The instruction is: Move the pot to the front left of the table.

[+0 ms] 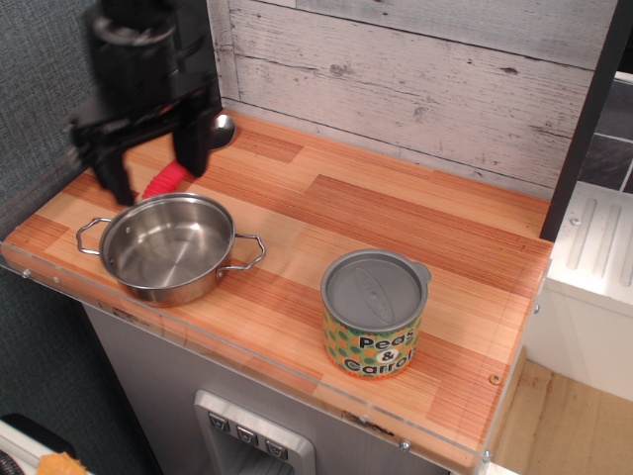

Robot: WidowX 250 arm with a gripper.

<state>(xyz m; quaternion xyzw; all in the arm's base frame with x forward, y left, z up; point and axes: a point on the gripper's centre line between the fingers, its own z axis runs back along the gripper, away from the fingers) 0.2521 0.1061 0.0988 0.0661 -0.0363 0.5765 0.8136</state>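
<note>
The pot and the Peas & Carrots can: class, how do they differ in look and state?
The pot is bare shiny steel; the can wears a green and orange dotted label. The pot is open and empty, the can shut under a grey lid. The pot has two wire loop handles, the can none. Both are round and stand upright on the table.
</note>
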